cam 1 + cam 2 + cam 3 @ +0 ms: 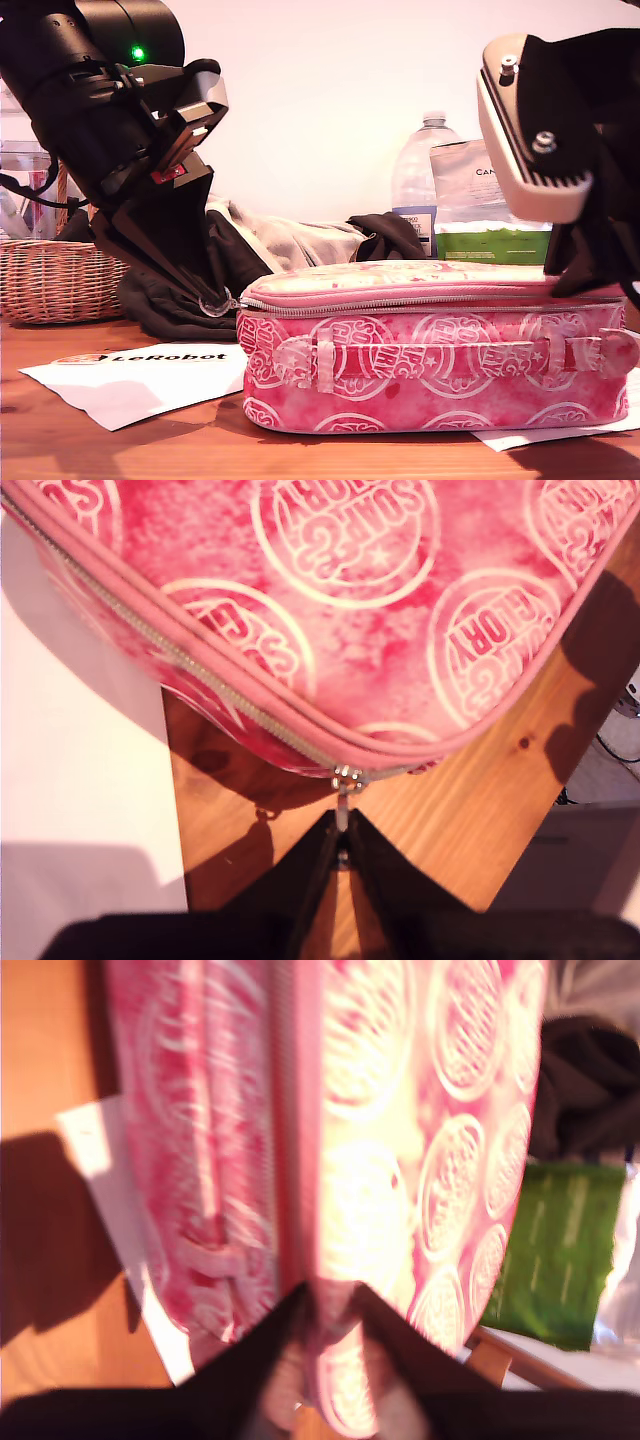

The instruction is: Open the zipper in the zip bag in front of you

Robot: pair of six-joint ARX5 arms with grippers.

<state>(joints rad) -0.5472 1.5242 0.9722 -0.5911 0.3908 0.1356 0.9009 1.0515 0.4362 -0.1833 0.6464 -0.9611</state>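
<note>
The pink zip bag (430, 370) with white circular logos lies on the wooden table, strap handle facing the camera. Its zipper (400, 303) runs just below the top panel. At the bag's corner on the exterior view's left, my first gripper (215, 298) is shut on the metal ring pull. In the first wrist view the black fingertips (330, 845) pinch the pull (346, 776) beside the bag's rounded corner (350, 630). My second gripper (578, 285) sits on the bag's end at the exterior view's right. Its fingers (270, 1340) straddle the rim of the bag (380, 1160) and are opening.
A wicker basket (55, 280) stands at the exterior view's left, with dark clothing (390, 235) heaped behind the bag. A water bottle (418, 180) and a green-and-silver pouch (480, 200) stand at the back. A LeRobot paper sheet (130, 375) lies on the table (150, 440).
</note>
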